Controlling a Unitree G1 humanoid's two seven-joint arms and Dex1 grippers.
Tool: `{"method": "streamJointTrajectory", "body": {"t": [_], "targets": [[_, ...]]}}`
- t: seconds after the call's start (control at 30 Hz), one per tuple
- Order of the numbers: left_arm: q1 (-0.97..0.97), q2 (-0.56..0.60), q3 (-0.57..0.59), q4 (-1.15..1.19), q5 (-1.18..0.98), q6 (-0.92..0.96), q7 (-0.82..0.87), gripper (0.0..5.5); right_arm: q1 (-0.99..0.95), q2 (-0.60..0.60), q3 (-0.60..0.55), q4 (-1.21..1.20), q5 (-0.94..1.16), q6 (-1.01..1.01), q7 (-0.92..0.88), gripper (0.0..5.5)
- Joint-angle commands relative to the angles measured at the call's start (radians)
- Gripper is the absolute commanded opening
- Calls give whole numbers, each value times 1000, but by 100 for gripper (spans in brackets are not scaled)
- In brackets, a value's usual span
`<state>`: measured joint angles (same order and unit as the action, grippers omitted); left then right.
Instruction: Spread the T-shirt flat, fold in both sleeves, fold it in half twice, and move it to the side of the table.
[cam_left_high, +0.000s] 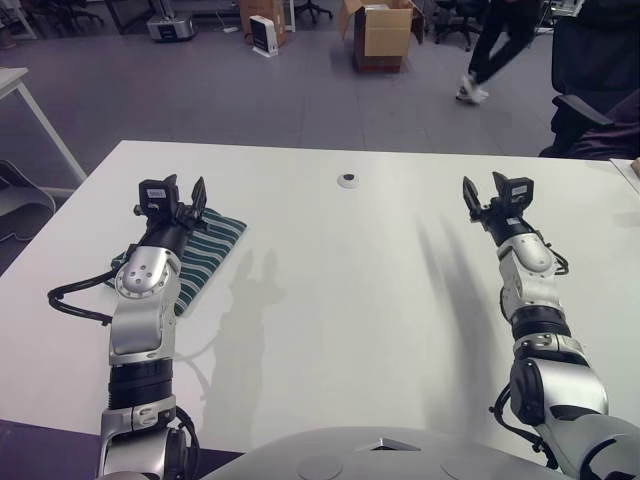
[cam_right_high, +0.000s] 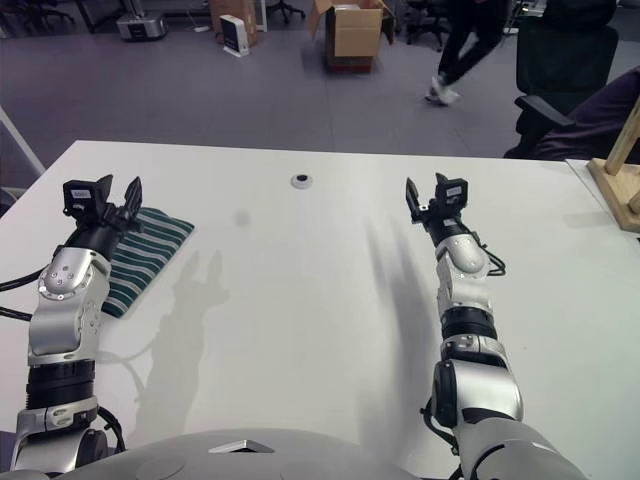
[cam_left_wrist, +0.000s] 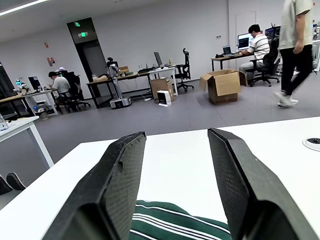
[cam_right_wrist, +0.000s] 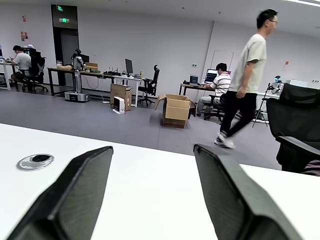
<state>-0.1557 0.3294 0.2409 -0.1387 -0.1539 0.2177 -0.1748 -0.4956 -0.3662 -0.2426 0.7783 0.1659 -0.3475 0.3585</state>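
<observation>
The T-shirt (cam_left_high: 208, 252), green with thin white stripes, lies folded into a small rectangle near the left side of the white table (cam_left_high: 330, 290). My left gripper (cam_left_high: 186, 192) hangs open just above the shirt's far end, its arm covering part of the cloth. The left wrist view shows the striped shirt (cam_left_wrist: 175, 222) low between the two black fingers (cam_left_wrist: 120, 185), with nothing held. My right gripper (cam_left_high: 494, 190) stands open over bare table at the right, far from the shirt. Its fingers (cam_right_wrist: 75, 200) frame only white tabletop.
A small round grommet (cam_left_high: 348, 180) sits in the table near its far edge. A wooden stand (cam_right_high: 620, 190) rests at the table's right edge. Beyond the table are a cardboard box (cam_left_high: 382, 35) and a black chair (cam_left_high: 590, 80).
</observation>
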Motion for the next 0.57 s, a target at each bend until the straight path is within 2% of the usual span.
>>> {"method": "streamJointTrajectory", "body": {"t": [0.03, 0.23, 0.57], "targets": [[10, 7, 4, -28, -8, 9, -10, 227, 43, -37, -27, 5, 2, -16, -12, 298], [26, 3, 7, -33, -2, -10, -14, 227, 93, -78, -52, -12, 12, -36, 5, 298], [28, 21, 6, -34, 12, -36, -24, 227, 100, -75, -57, -17, 8, -59, -3, 298]]}}
